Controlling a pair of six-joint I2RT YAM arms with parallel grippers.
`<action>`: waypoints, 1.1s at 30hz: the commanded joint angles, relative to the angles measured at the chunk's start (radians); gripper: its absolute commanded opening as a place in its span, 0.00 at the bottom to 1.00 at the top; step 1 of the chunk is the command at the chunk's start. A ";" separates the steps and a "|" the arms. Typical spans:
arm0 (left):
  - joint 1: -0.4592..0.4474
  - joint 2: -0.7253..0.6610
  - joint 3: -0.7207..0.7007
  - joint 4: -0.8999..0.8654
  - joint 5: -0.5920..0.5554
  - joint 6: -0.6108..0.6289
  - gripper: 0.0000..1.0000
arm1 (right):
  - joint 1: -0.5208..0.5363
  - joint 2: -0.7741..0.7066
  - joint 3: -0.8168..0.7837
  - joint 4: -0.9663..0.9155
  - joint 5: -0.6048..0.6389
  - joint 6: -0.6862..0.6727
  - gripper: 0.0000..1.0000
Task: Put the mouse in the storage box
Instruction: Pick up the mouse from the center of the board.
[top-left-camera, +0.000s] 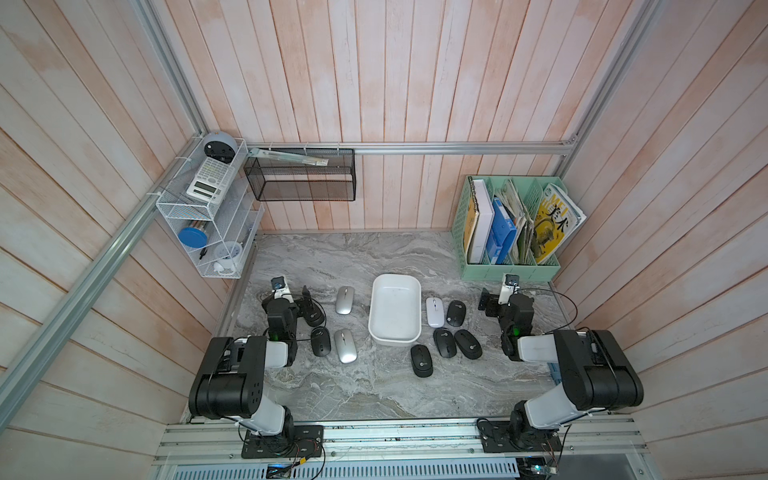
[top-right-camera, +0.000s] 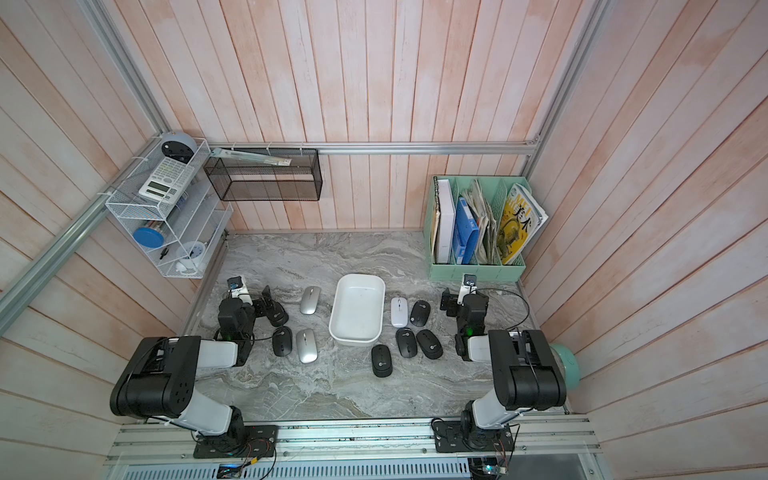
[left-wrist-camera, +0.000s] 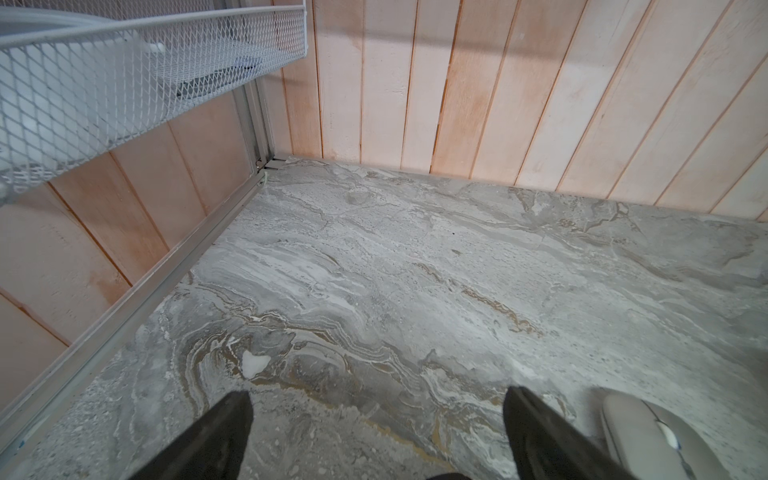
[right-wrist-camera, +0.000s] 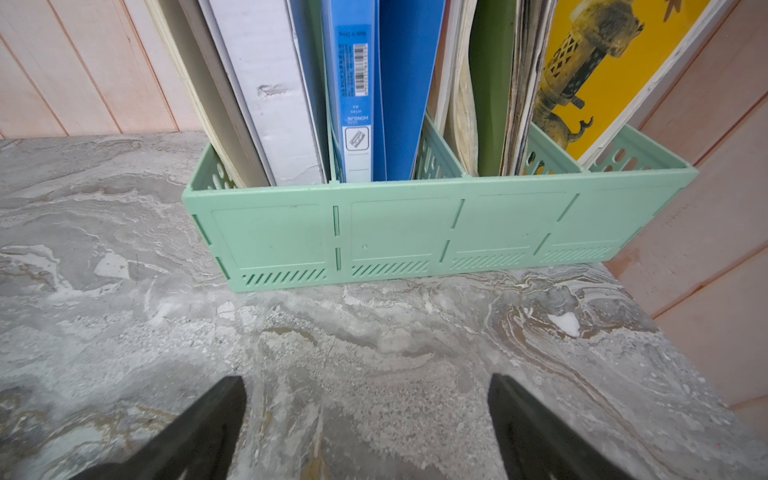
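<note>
- Both spread, empty: left gripper (left-wrist-camera: 376, 399), right gripper (right-wrist-camera: 368, 382).
- Between them, box (top-left-camera: 395, 309) sits empty.
- Just beside left gripper, toward box, lies silver mouse (top-left-camera: 345, 300), long axis parallel to box's.

Storage box (top-left-camera: 395, 309) white; mice (top-left-camera: 345, 300) silver, black (one white); tabletop (top-left-camera: 353, 390) grey marbled; organizer (top-left-camera: 511, 272) mint-green.

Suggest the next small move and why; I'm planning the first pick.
Probably swing the left gripper, open and holding nothing, over the far silver mouse lying just beside it, since the storage box next to that mouse stands empty.
</note>
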 joint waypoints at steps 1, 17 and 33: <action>-0.009 -0.015 -0.019 0.047 0.023 0.031 1.00 | 0.001 -0.004 -0.016 0.033 -0.005 0.006 0.98; -0.081 -0.582 0.347 -0.873 -0.198 -0.264 1.00 | 0.110 -0.461 0.335 -0.793 0.151 0.381 0.98; 0.052 -0.451 0.575 -1.326 0.291 -0.528 0.34 | 0.016 -0.415 0.474 -1.080 -0.279 0.497 0.43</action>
